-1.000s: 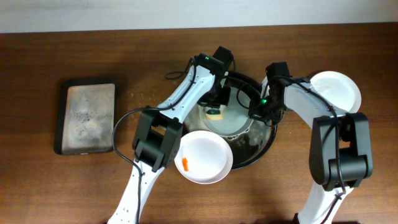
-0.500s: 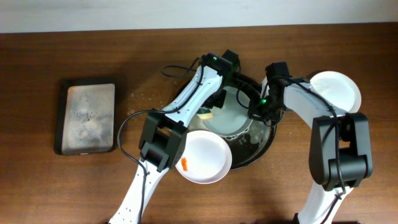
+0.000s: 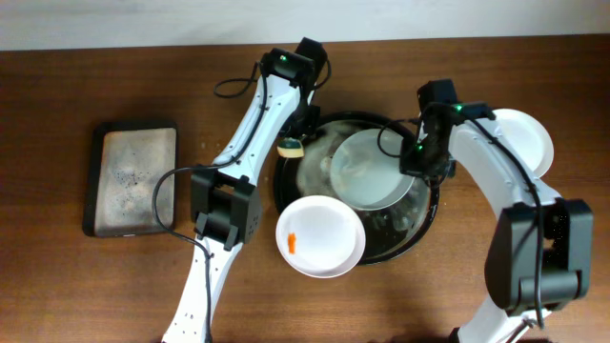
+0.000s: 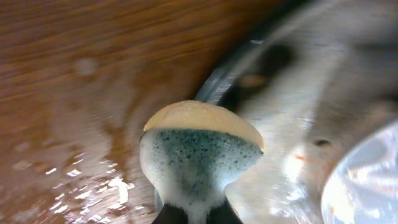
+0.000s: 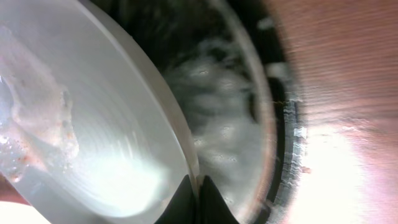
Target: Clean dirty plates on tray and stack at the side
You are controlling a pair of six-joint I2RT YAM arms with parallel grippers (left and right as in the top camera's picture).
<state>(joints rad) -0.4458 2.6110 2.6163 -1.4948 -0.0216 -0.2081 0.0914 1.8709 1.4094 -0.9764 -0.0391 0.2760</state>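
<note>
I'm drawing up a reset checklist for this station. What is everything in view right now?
soapy plate: one, white, in the black tray, rim pinched by the right gripper
smeared plate: one, white with an orange smear, on the tray's near-left edge
third plate: one, white, on the table right of the tray
black tray: one, round, foamy, centre
sponge: one, yellow and green, at the tray's far-left rim
small tray: one, dark, grey-lined, far left
table: one, brown wood
left gripper: shut on sponge
right gripper: shut on soapy plate
</note>
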